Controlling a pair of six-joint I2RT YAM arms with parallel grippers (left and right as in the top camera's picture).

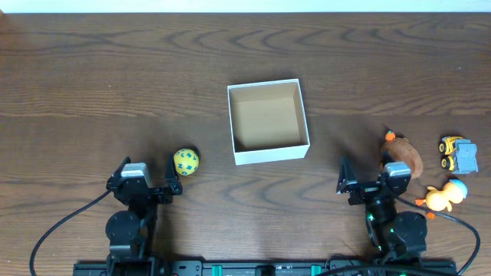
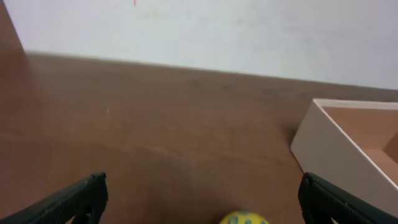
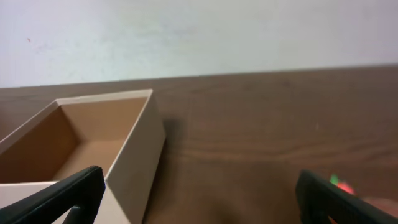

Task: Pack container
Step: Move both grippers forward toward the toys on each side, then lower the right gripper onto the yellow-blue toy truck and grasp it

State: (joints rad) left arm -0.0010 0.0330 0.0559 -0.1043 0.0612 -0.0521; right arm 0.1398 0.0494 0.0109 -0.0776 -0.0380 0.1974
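Note:
The container [image 1: 269, 154], a white square box with a tan inside, sits empty at the table's middle. It also shows in the left wrist view [image 2: 329, 149] and the right wrist view [image 3: 134, 162]. A yellow ball with blue marks [image 1: 186, 162] lies left of it, just ahead of my open, empty left gripper [image 1: 149, 178]; its top shows between the fingers [image 2: 244, 218]. My right gripper [image 1: 368, 180] is open and empty, right of the container. A brown toy [image 1: 404, 152], a yellow-grey truck [image 1: 457, 154] and an orange-white duck [image 1: 446, 195] lie at the right.
The dark wooden table [image 1: 115, 77] runs to a pale wall at the back. The arm bases and cables sit along the front edge [image 1: 253, 268].

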